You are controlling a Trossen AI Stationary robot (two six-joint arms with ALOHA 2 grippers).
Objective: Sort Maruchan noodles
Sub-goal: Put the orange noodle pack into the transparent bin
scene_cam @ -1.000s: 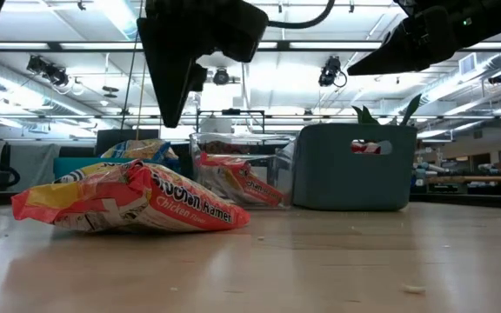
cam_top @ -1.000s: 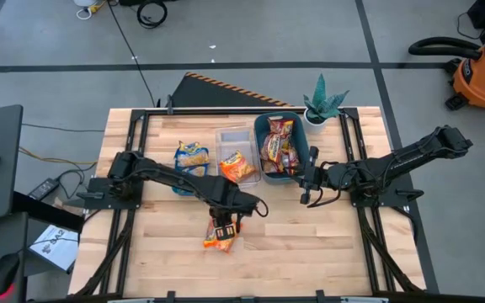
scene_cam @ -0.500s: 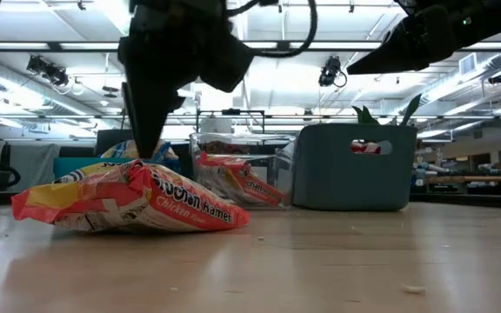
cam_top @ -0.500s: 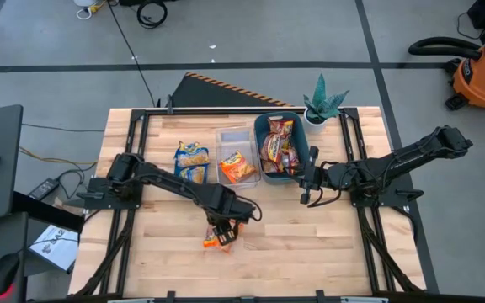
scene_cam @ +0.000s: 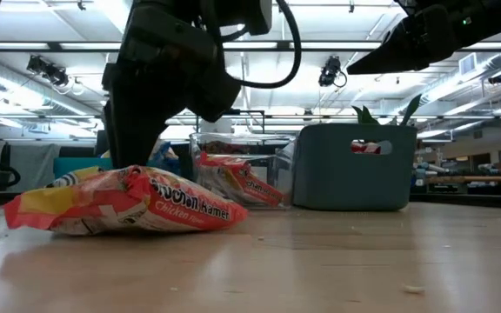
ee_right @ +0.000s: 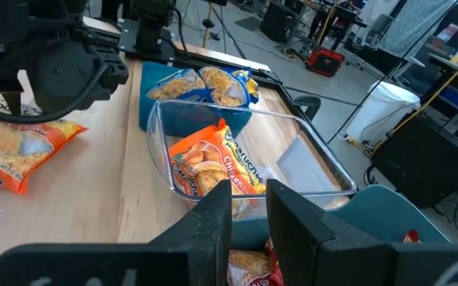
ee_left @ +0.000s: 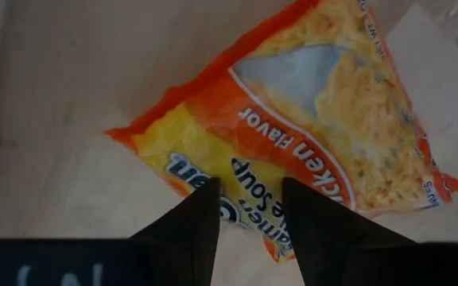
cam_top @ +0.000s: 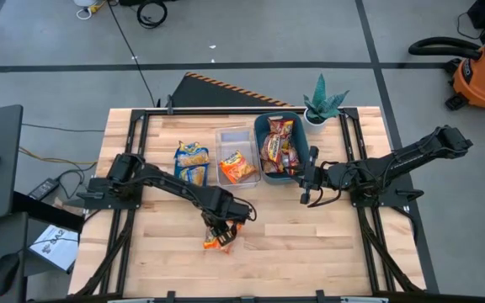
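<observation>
One orange Maruchan packet (cam_top: 219, 242) (scene_cam: 129, 202) (ee_left: 308, 119) lies flat on the bare wood in the middle of the table. My left gripper (cam_top: 221, 228) (scene_cam: 133, 156) (ee_left: 249, 195) stands right over it, pointing down, fingers open. Further packets lie in three bins at the far side: blue-and-yellow ones in the blue bin (cam_top: 190, 162), an orange one in the clear bin (cam_top: 236, 167) (ee_right: 213, 171), dark red ones in the teal bin (cam_top: 279, 148). My right gripper (cam_top: 307, 180) (ee_right: 249, 199) hovers right of the teal bin, fingers slightly open, holding nothing. My left gripper comes at the orange packet from above, pointing down. Its open fingertips (ee_left: 205, 199) are set on the packet's printed face near one edge (ee_left: 249, 176), one to each side of the lettering. The packet lies flat on the table.
A small potted plant (cam_top: 322, 102) stands at the far right corner behind the teal bin. The near half of the wooden table (cam_top: 310, 252) carries only the loose packet. The table's metal frame rails run along both sides.
My left gripper has come down from above the orange packet until its fingertips meet it, drawing a little toward the table's left and near edge. The packet has shifted slightly under it and stays on the table.
</observation>
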